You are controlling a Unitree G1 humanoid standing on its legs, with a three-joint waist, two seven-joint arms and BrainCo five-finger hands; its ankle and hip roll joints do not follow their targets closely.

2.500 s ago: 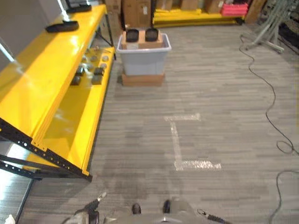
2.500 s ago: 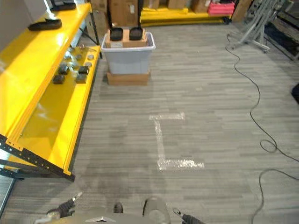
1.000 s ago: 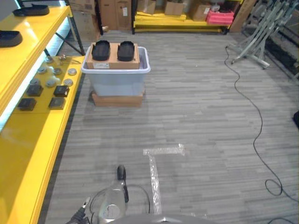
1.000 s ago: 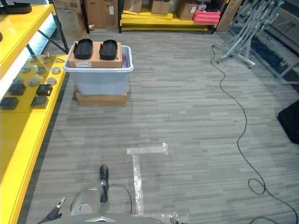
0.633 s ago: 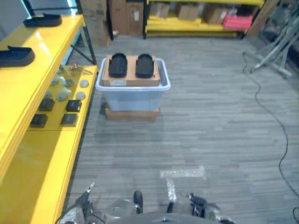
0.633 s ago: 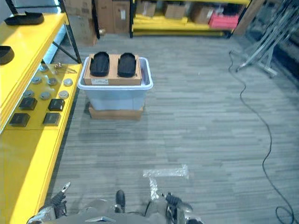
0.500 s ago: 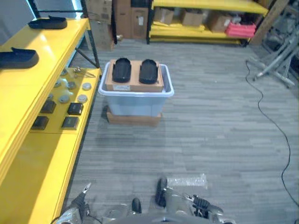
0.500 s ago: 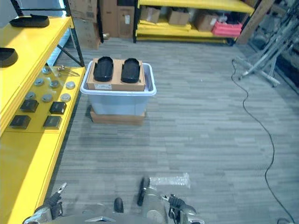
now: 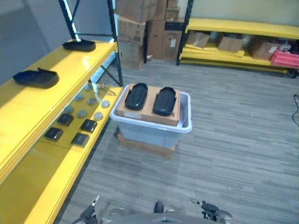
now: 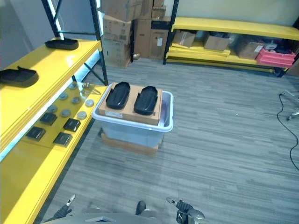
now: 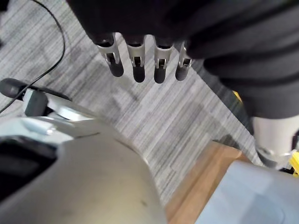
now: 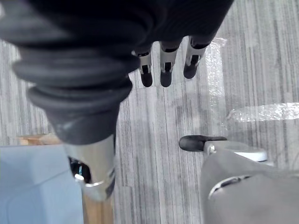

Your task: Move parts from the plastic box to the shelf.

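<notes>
A pale plastic box point(image 9: 152, 133) stands on a flat brown base on the floor, ahead of me in the middle. A cardboard tray on top of it carries two black oval parts point(image 9: 136, 96) point(image 9: 165, 101) side by side. The yellow shelf point(image 9: 28, 107) runs along the left; its upper level holds two black parts point(image 9: 35, 77) point(image 9: 79, 45). My left hand point(image 11: 135, 60) hangs low with straight fingers and holds nothing. My right hand point(image 12: 163, 65) hangs the same way, empty. Both are far short of the box, at the bottom edge of the eye views.
The shelf's lower level point(image 9: 37, 177) carries several small round and square parts point(image 9: 79, 126) near the box. Stacked cardboard boxes point(image 9: 140, 23) and a second yellow rack point(image 9: 243, 28) with boxes and a pink crate point(image 9: 287, 57) stand at the back.
The whole view has shifted: the box and shelf now show closer and more central, and the floor tape has left the eye views. Both hands stay low and empty.
</notes>
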